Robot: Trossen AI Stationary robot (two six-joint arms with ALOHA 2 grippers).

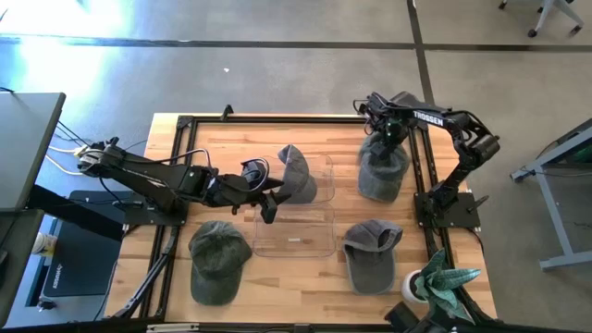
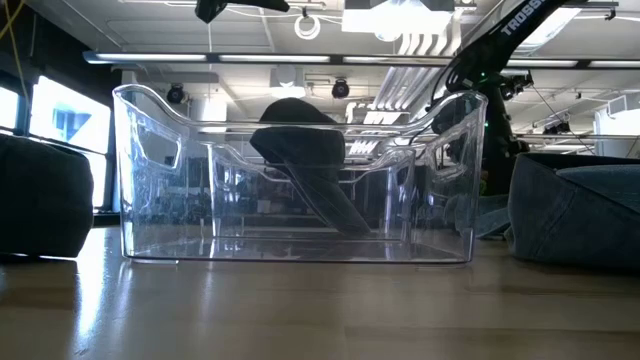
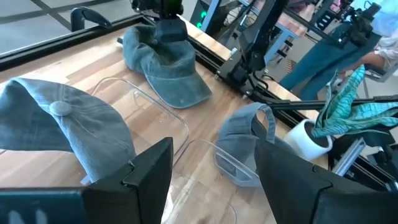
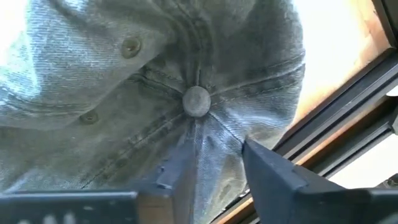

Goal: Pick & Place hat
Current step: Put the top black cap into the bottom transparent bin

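- One hat (image 1: 296,174) is in the clear bin (image 1: 319,242) at tabletop centre: it leans against the far wall, crown up and brim sloping down inside, as the low view shows. I count that one as placed.
- Three hats are not yet in the bin: near-left hat (image 1: 218,260), near-right hat (image 1: 371,255) and far-right hat (image 1: 382,170), all lying on the wooden tabletop (image 1: 305,282).
- My left pincer (image 1: 269,204) hovers over the bin's left edge, just beside the placed hat. Fingers apart, nothing between them; released.
- My right pincer (image 1: 392,139) is down on the crown of the far-right hat. In the right wrist view the fingers (image 4: 273,174) straddle the denim just below the top button (image 4: 197,101).
- Right jaws are partly closed around a fold of fabric, but I cannot tell whether the grip is solid yet; the hat looks to be resting on the tabletop, not lifted.
- Judgement: about a quarter done if all four hats go in. Current step is the grasp on hat two.
- Left to do: secure grip, lift, carry to the bin, release; then the two near hats.
- Potted plant (image 1: 442,282) at the near-right corner sits close to the near-right hat; watch clearance there.
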